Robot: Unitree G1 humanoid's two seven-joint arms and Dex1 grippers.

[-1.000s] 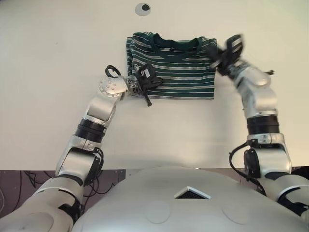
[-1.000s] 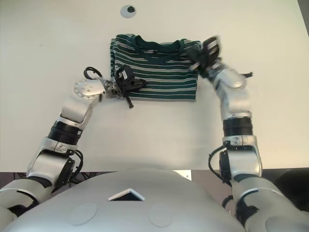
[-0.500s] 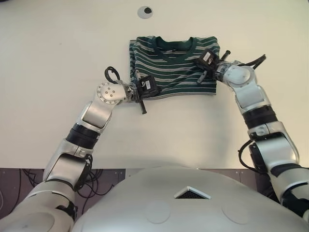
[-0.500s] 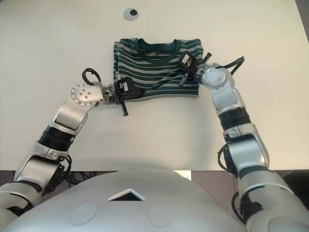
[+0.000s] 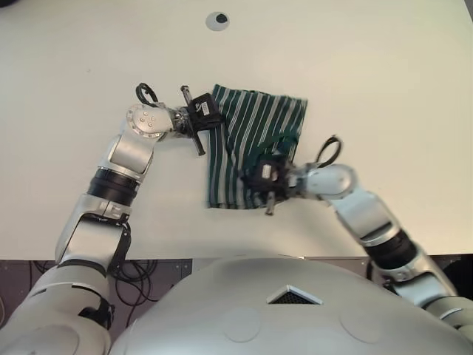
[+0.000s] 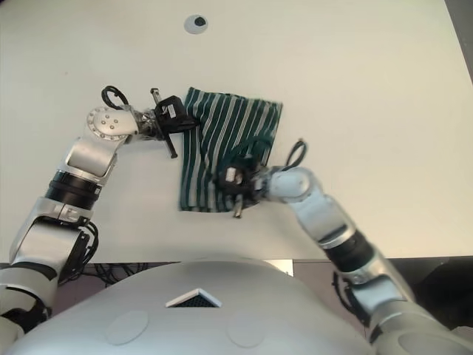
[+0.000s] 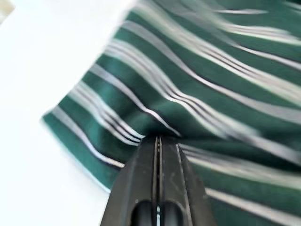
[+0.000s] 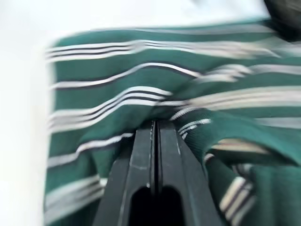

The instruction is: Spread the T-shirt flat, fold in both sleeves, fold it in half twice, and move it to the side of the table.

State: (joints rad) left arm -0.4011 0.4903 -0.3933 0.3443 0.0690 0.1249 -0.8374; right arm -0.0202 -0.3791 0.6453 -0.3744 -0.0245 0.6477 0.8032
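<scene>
The T-shirt (image 5: 247,140) is seen as a compact striped bundle on the table (image 5: 384,89), lying a little left of the middle, its stripes running away from the robot. No sleeve is seen sticking out, so the sleeve folds are judged done, and at least one halving with them. Whether the second halving is finished cannot be settled from here; the far edge looks rumpled and the collar band is bunched near the closer end. The move to the side is judged to be in hand or just ahead, since the bundle is not yet at any table edge.

Now the arms. The left gripper (image 5: 203,122) is found at the bundle's far left edge, its fingers pressed together on a fold of the cloth, as confirmed from the wrist. The left arm is stretched forward with the elbow bent and the wrist turned inward across the table. The right gripper (image 5: 267,185) is pinched shut on the cloth beside the collar, at the nearer right part of the bundle. The right forearm is laid low, reaching in from the right along the near side of the table. A small round mark (image 5: 216,20) is noted well beyond the bundle.
</scene>
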